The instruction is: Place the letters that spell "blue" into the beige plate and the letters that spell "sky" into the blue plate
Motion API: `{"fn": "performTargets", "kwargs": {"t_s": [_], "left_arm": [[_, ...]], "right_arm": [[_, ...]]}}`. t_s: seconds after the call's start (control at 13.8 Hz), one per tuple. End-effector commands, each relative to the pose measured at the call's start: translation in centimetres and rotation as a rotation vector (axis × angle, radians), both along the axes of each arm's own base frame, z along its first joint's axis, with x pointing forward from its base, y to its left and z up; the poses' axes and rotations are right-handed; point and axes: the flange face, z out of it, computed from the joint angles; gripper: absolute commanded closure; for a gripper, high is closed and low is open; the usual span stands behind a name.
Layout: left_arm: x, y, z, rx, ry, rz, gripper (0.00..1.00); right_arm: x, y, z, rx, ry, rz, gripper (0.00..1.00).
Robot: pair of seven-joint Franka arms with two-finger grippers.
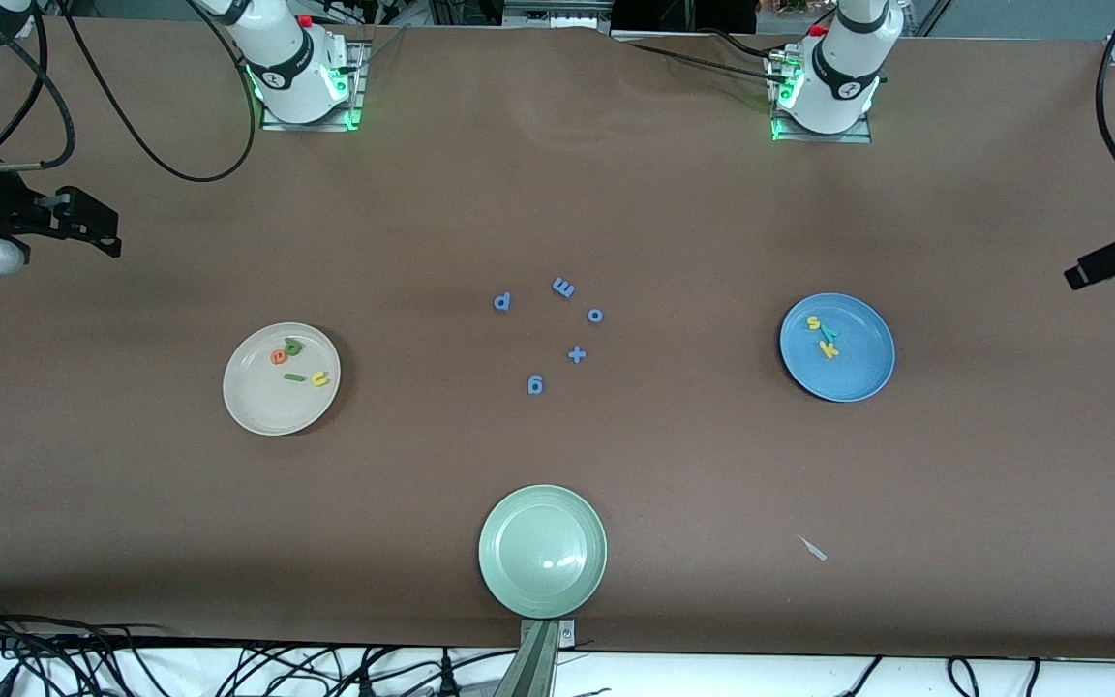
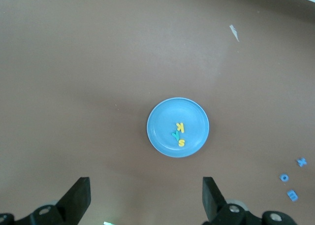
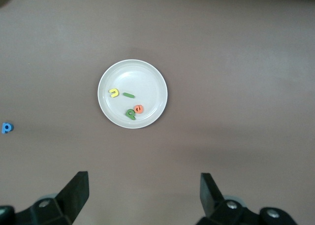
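Observation:
The beige plate (image 1: pixel 267 407) toward the right arm's end holds the orange e (image 1: pixel 278 357), green b (image 1: pixel 293 346), green l (image 1: pixel 294 377) and yellow u (image 1: pixel 319 378). The blue plate (image 1: pixel 858 373) toward the left arm's end holds the yellow s (image 1: pixel 813 322), teal y (image 1: pixel 828 335) and yellow k (image 1: pixel 828 349). My left gripper (image 2: pixel 146 198) hangs high over bare table beside the blue plate (image 2: pixel 165 131), open and empty. High over bare table beside the beige plate (image 3: pixel 142 80), my right gripper (image 3: pixel 143 195) is also open with nothing between its fingers.
A pale green plate (image 1: pixel 509 581) sits empty near the front edge. Blue letters p (image 1: pixel 502 302), m (image 1: pixel 563 287), o (image 1: pixel 595 315), g (image 1: pixel 535 385) and a plus sign (image 1: pixel 576 354) lie mid-table. A small white scrap (image 1: pixel 813 549) lies nearer the front camera than the blue plate.

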Motion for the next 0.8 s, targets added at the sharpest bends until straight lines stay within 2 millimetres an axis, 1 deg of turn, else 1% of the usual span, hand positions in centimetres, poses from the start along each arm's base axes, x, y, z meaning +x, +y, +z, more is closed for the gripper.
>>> {"fn": "performTargets", "kwargs": {"t_s": [0.0, 0.07, 0.14, 0.22, 0.29, 0.43, 0.58, 0.65, 0.72], "left_arm": [[-1.1, 0.0, 0.2, -0.037, 0.014, -0.106, 0.00], [-1.3, -0.2, 0.1, -0.043, 0.024, -0.149, 0.00], [-1.3, -0.5, -0.1, -0.044, 0.031, -0.155, 0.00], [-1.3, -0.7, -0.4, -0.045, 0.040, -0.159, 0.00], [-1.2, -0.7, -1.6, -0.047, 0.060, -0.159, 0.00], [-0.8, -1.0, -2.5, -0.046, 0.056, -0.163, 0.00], [0.2, -3.8, -3.4, -0.043, 0.023, -0.206, 0.00], [0.2, -4.3, -3.8, -0.047, 0.024, -0.211, 0.00], [0.2, -3.9, -3.8, -0.059, 0.022, -0.205, 0.00]], "right_arm": [[0.0, -0.7, 0.1, 0.027, 0.014, -0.031, 0.00], [0.0, -1.2, 0.1, 0.058, 0.016, -0.043, 0.00], [0.0, -1.5, 0.1, 0.078, 0.016, -0.049, 0.00], [0.0, -1.3, 0.3, 0.078, 0.012, -0.050, 0.00], [0.0, -1.0, 0.3, 0.078, 0.012, -0.045, 0.00], [0.0, -1.0, 0.3, 0.066, 0.012, -0.041, 0.00], [-0.1, -0.8, 0.4, 0.062, 0.010, -0.037, 0.00], [-0.1, -0.7, 0.4, 0.060, 0.010, -0.039, 0.00], [-0.1, -0.6, 0.4, 0.060, 0.010, -0.049, 0.00]]}}
